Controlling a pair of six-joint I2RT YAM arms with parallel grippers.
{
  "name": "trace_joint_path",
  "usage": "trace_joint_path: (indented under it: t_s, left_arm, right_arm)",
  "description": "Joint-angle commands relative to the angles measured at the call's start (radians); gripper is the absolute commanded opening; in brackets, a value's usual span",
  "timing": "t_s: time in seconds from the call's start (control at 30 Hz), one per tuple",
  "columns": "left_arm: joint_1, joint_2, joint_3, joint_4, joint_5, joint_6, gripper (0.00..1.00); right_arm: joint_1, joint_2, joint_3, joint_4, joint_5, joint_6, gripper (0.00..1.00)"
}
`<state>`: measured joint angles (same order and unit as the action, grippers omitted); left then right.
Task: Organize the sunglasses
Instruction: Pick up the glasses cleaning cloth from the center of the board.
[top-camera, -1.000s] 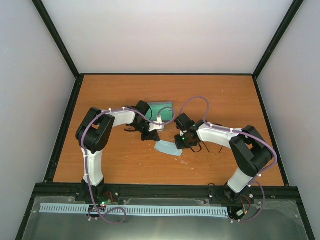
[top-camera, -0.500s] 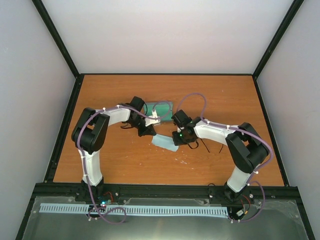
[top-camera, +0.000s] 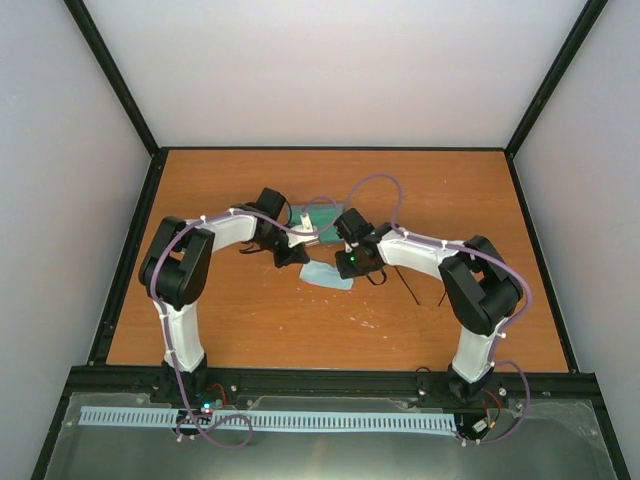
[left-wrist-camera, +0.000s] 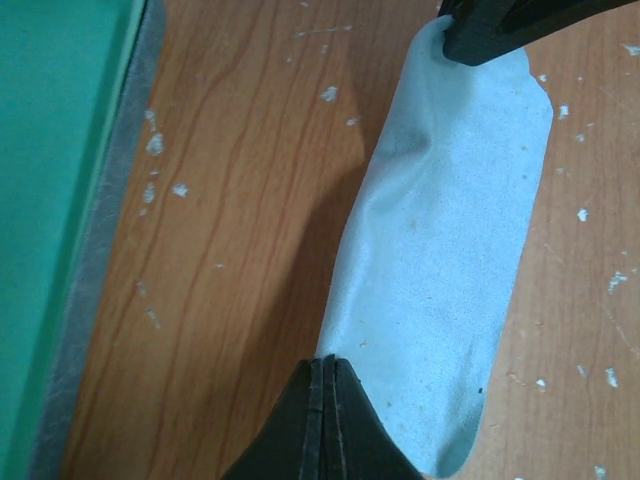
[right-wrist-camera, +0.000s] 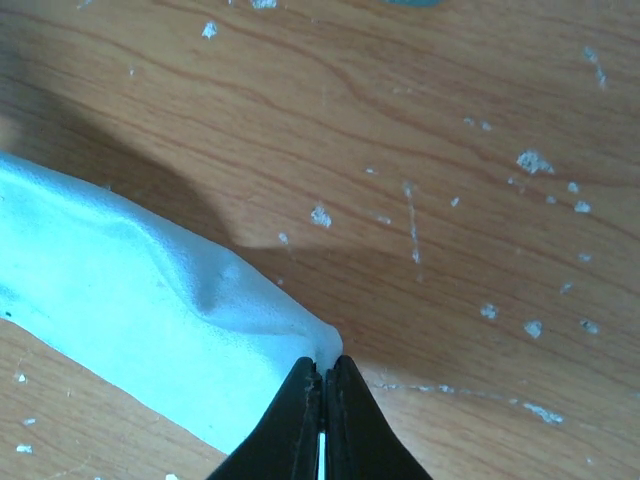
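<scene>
Both grippers are shut on the pale blue cloth (top-camera: 328, 277), which hangs folded between them just above the table. My left gripper (left-wrist-camera: 325, 362) pinches one end of the cloth (left-wrist-camera: 440, 230); my right gripper (right-wrist-camera: 322, 362) pinches a corner at the other end of the cloth (right-wrist-camera: 130, 300). From above, the left gripper (top-camera: 303, 261) and right gripper (top-camera: 346, 267) are close together, just in front of the open case (top-camera: 322, 217). The sunglasses (top-camera: 408, 288) are mostly hidden under the right arm; only thin black temple arms stick out.
The case shows a green lining (left-wrist-camera: 55, 150) and a grey rim (left-wrist-camera: 108, 250) along the left of the left wrist view. The wooden table (top-camera: 250, 320) has pale flecks. Black frame rails (top-camera: 125, 255) border the table.
Both arms have carried the cloth away from the table's front, toward the case. The grippers have drawn closer together, so the cloth is bunched narrower.
</scene>
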<state>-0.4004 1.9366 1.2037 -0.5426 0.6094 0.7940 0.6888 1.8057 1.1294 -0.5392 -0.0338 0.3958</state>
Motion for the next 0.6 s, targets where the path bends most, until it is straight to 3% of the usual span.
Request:
trace_joint_path:
  t_s: [0.0, 0.57]
  left_arm:
    - [0.025, -0.037, 0.036, 0.035, -0.024, -0.012, 0.01]
    - [0.043, -0.062, 0.05, 0.108, -0.05, -0.061, 0.01]
  right_arm:
    - [0.004, 0.022, 0.044, 0.0, 0.042, -0.026, 0.03]
    - [-0.02, 0.079, 0.158, 0.016, 0.107, -0.048, 0.03]
